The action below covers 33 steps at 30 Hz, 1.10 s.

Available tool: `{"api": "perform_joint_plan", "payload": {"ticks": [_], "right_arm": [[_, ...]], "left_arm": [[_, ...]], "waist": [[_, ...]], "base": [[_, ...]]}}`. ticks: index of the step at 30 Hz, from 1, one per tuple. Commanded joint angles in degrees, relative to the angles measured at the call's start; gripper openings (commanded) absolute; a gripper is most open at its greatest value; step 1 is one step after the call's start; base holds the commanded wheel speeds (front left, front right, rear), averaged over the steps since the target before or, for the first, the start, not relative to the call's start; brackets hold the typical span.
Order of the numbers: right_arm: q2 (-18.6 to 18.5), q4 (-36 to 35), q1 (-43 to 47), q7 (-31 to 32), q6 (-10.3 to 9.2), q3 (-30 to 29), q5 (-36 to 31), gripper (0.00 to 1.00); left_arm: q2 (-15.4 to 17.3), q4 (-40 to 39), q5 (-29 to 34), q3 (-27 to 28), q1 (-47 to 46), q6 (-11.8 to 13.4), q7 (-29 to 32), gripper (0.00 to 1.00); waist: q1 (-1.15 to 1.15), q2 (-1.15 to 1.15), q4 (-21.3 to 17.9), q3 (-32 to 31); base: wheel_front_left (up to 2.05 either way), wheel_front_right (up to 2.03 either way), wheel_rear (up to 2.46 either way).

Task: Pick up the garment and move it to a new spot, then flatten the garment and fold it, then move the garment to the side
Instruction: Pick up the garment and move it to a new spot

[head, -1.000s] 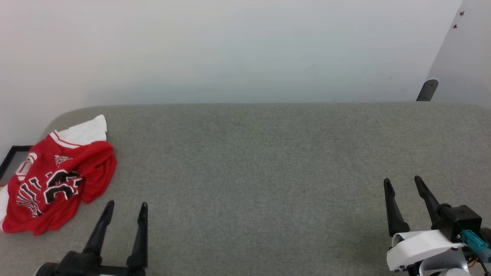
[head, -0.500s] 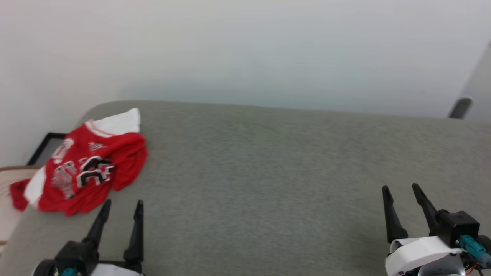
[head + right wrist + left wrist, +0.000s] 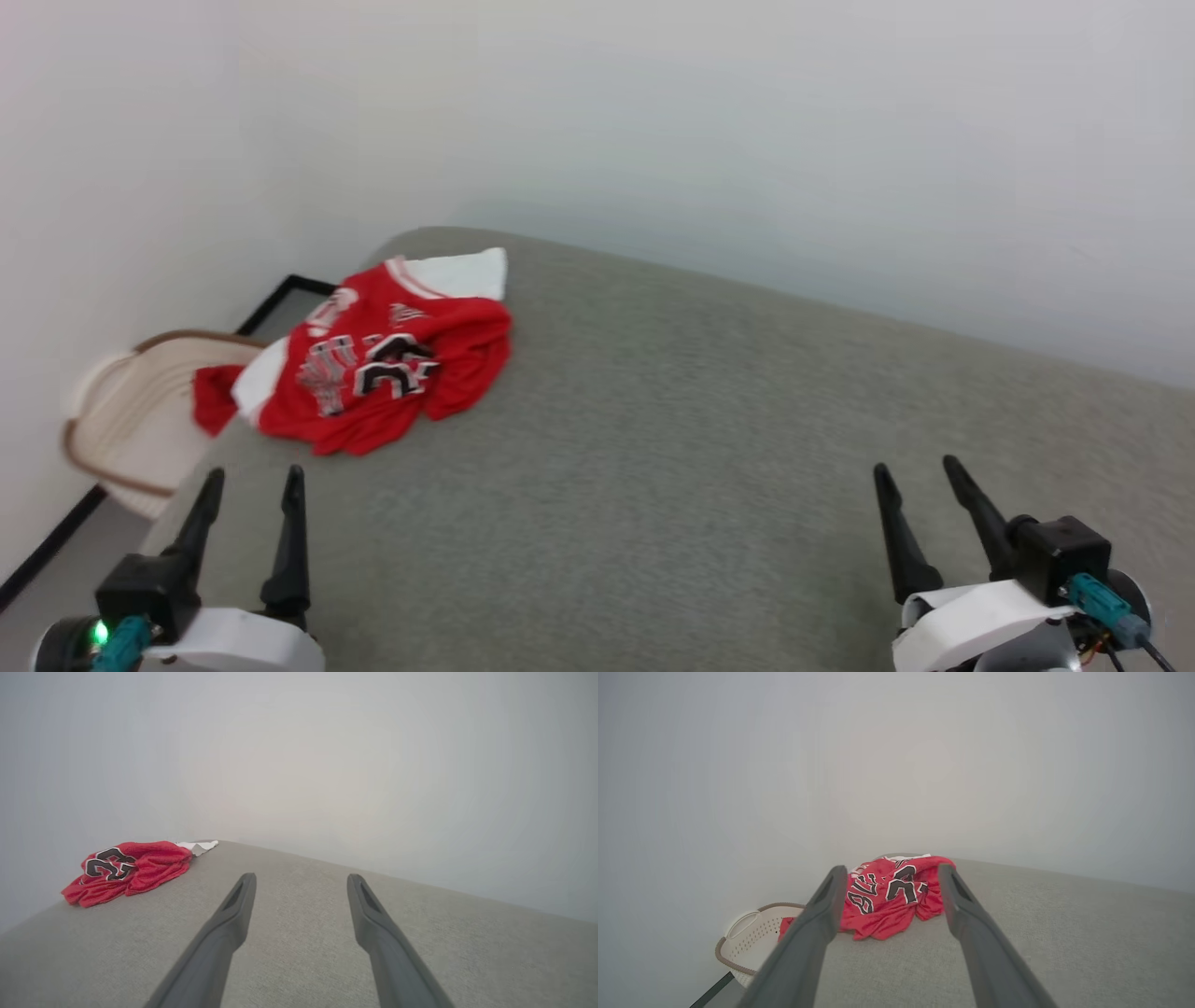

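Blur leaves the lettering on the garment unreadable in the head view — in the left wrist view a finger covers its edge and part of the basket.

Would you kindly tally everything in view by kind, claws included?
Garment: 1
Basket: 1
Claws: 2 (left claw, right claw, both open)
Grey surface: 1
Total: 5

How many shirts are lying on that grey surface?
1: the red jersey lies crumpled at the far left corner, next to a basket; another could be hidden beneath it.
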Motion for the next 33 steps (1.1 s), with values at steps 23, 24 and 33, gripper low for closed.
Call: {"api": "perform_joint_plan", "payload": {"ticks": [23,24,33], "right_arm": [[-0.17,-0.15,-3.66,1.46,0.02,1.55,-1.69,1.00],[-0.40,-0.68,-3.91,1.76,0.02,1.58,-1.88,1.00],[-3.59,-6.93,-8.69,4.42,0.02,1.53,-2.83,1.00]], "left_arm": [[3.25,-2.84,-8.83,1.69,-7.01,-1.89,10.04,1.00],[3.91,-2.84,-9.67,2.03,-8.18,-2.01,11.20,1.00],[9.90,1.42,-18.54,4.57,-21.67,-3.22,22.31,1.00]], "waist": [[0.00,0.00,1.65,5.79],[0.00,0.00,1.00,6.96],[0.00,0.00,-4.53,19.50]], "base": [[0.00,0.00,0.00],[0.00,0.00,0.00],[0.00,0.00,0.00]]}}
